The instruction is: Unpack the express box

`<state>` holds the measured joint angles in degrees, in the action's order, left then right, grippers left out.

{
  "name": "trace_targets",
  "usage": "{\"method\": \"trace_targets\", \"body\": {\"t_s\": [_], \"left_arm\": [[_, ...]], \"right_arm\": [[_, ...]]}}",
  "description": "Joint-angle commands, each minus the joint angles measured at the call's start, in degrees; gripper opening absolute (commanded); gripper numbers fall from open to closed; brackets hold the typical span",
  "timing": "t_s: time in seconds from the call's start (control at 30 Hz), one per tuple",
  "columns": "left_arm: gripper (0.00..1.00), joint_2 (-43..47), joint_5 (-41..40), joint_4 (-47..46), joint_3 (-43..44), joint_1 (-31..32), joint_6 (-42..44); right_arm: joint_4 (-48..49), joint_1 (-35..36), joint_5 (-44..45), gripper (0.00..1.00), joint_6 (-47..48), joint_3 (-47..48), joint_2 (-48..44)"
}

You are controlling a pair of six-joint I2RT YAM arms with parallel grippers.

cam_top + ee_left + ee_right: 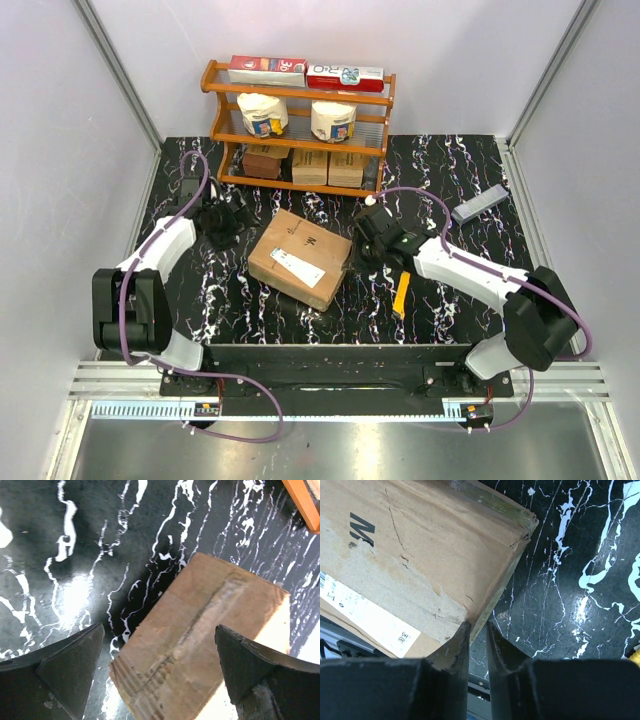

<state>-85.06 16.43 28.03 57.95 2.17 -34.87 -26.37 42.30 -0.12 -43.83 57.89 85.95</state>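
Note:
The express box [300,258] is a brown carton with a white label, lying flat mid-table, turned at an angle. My left gripper [225,220] hovers at its far-left corner. In the left wrist view it [159,630] is open wide, with the box's taped corner [200,645] below and between the fingers, not touched. My right gripper [365,240] is at the box's right edge. In the right wrist view it [477,626] is nearly closed, one finger [455,645] on the box top [420,555], the other beside the wall, pinching the edge.
A wooden shelf [297,95] at the back holds red packets, two rolls and a row of small brown cartons [310,165]. A yellow-handled tool [401,294] lies right of the box. A grey flat item [479,204] lies at the far right.

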Motion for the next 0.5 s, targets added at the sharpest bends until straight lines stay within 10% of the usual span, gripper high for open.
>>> {"method": "trace_targets", "body": {"t_s": [0.0,0.47], "left_arm": [[0.96,-1.5,13.6,-6.4,-0.8,-0.2,-1.4],[0.87,2.0,27.3,-8.7,-0.9,4.5,5.5]], "right_arm": [[-13.0,-0.8,6.8,0.22,2.9,-5.2,7.0],[-10.4,-0.9,6.0,0.22,3.5,-5.3,12.3]]}}
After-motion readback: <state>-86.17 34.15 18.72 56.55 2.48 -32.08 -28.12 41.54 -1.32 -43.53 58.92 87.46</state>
